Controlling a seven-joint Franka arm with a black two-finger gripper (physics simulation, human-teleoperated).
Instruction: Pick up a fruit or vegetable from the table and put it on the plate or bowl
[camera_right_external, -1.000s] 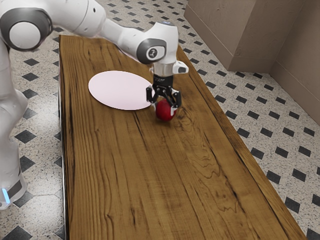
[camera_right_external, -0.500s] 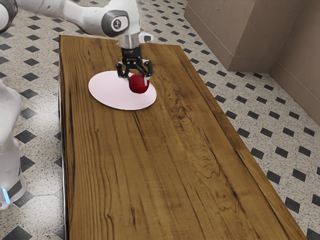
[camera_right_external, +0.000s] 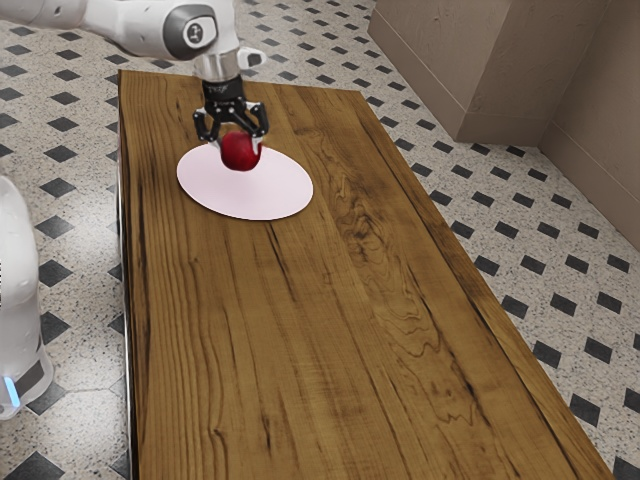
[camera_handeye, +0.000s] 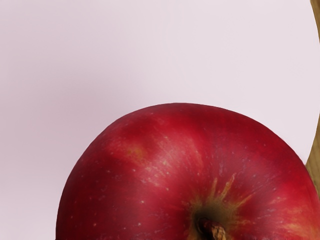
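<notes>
Apple (camera_right_external: 240, 152), red, is clamped between my jaws, pinched from both sides, stem end up toward my hand. It is over the pale pink plate (camera_right_external: 272, 196), near the rim on the exterior view's upper left; can't tell if it touches. Plate lies flat on the wooden worktop (camera_right_external: 330, 330).

A glossy red apple (camera_right_external: 240, 152) is being held stem-up over the flat, pale pink plate (camera_right_external: 270, 190), upper left of the frame.
</notes>
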